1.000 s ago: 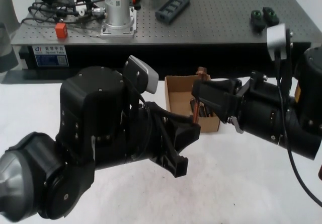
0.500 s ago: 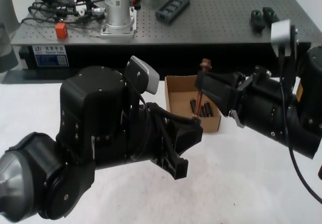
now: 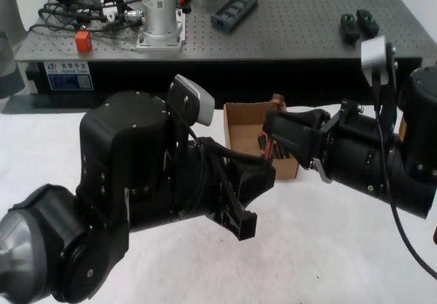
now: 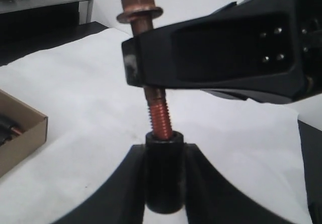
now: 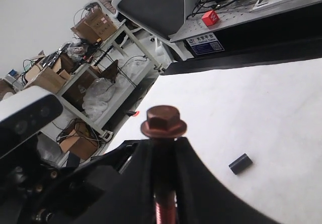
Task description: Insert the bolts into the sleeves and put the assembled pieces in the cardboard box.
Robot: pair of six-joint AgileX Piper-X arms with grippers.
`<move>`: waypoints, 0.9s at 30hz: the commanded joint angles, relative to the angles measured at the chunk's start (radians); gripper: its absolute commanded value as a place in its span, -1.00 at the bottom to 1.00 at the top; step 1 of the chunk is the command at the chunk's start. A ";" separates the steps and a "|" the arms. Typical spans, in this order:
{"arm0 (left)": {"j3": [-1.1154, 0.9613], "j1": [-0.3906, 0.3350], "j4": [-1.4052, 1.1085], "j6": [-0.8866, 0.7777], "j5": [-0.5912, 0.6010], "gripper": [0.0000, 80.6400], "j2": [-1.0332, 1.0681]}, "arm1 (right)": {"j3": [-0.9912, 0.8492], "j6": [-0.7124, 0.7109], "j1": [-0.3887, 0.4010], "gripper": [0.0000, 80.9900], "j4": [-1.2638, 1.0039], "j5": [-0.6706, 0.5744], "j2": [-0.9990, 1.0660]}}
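My left gripper point(image 4: 165, 154) is shut on a black sleeve point(image 4: 163, 183), held upright. Above it, my right gripper point(image 4: 151, 58) is shut on a copper bolt point(image 4: 157, 110) just under its flanged head. The bolt's threaded tip sits in the sleeve's top opening. In the right wrist view the bolt head point(image 5: 163, 122) stands above my right gripper point(image 5: 163, 151). In the high view the two grippers meet in front of the cardboard box point(image 3: 240, 116), which holds several dark assembled pieces point(image 3: 274, 148). A loose black sleeve point(image 5: 240, 163) lies on the white surface.
A perforated metal bench point(image 3: 293, 24) runs along the back with a metal post point(image 3: 160, 17), a black tray point(image 3: 234, 9), a red block point(image 3: 82, 41) and cables. The left arm's bulky body point(image 3: 136, 181) covers much of the white surface on the left.
The right gripper lifted the bolt, then brought it back down. The bolt head is lower than half a second ago. The left arm has barely moved.
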 commanded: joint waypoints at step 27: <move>-1.145 0.126 0.872 -0.012 -0.372 -0.98 0.804 | -0.006 -0.569 -0.127 -0.09 0.953 0.206 -0.136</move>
